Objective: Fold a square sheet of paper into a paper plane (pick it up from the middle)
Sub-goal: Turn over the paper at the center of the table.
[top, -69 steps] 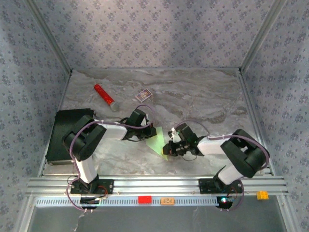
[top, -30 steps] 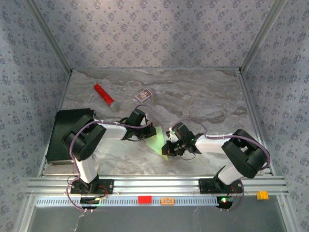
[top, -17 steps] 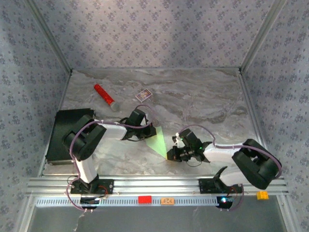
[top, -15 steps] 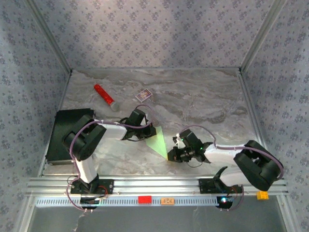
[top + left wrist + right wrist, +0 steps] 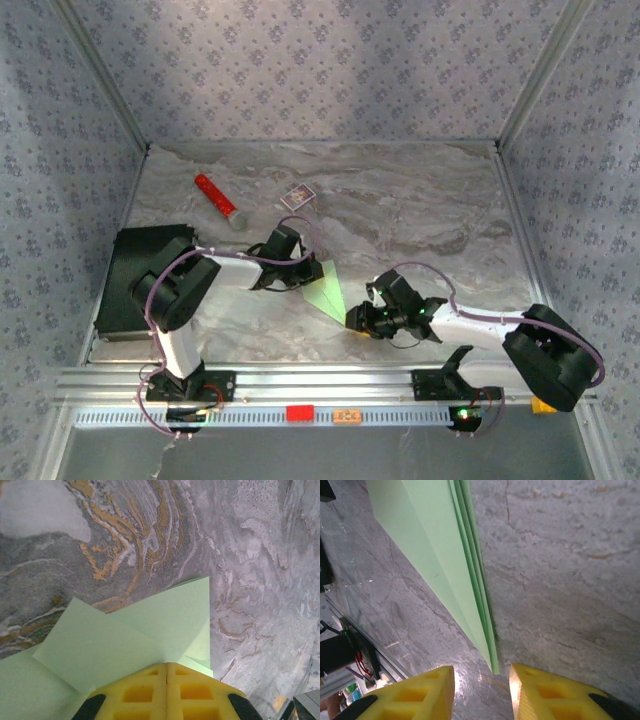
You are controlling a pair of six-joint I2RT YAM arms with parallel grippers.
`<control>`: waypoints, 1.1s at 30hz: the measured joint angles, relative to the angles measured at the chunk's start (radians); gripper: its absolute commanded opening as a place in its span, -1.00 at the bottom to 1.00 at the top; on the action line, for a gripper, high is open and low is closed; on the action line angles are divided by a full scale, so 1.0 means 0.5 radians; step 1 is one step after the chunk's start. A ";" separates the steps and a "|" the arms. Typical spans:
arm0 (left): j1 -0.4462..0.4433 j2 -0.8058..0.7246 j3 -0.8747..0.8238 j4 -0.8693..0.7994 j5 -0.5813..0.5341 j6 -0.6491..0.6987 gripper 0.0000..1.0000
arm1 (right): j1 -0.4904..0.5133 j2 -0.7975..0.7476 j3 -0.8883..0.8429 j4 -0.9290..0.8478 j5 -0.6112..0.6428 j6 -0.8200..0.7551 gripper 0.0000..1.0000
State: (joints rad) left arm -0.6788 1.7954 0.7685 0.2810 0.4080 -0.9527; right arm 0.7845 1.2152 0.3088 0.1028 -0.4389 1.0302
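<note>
Green paper (image 5: 150, 625) — part hidden under left fingers (image 5: 142, 692); probably its wide end cut off, right wrist view.

Finding: robotics lab test cell. Evidence: a left arm (image 5: 175, 295) and a right arm (image 5: 545, 350) are bolted to an aluminium rail (image 5: 330, 380) at the near edge of a marble-print table (image 5: 420, 200). Aluminium posts (image 5: 100, 85) frame patterned walls (image 5: 320, 70) on three sides. Exposed cables (image 5: 240, 258) run along the arms.

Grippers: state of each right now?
Left gripper: jaws closed, tips on the folded pale green paper sheet; a pinch cannot be told.
Right gripper: jaws open, holding nothing; the paper's tip lies between them.
</note>
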 measured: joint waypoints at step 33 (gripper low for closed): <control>0.006 0.000 -0.009 0.018 0.002 -0.020 -0.97 | -0.016 0.085 -0.011 0.358 0.028 0.147 -0.35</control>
State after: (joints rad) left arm -0.6758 1.7954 0.7639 0.2897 0.4088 -0.9627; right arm 0.7765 1.2579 0.3035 0.2817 -0.4248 1.1038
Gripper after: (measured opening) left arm 0.040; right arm 0.335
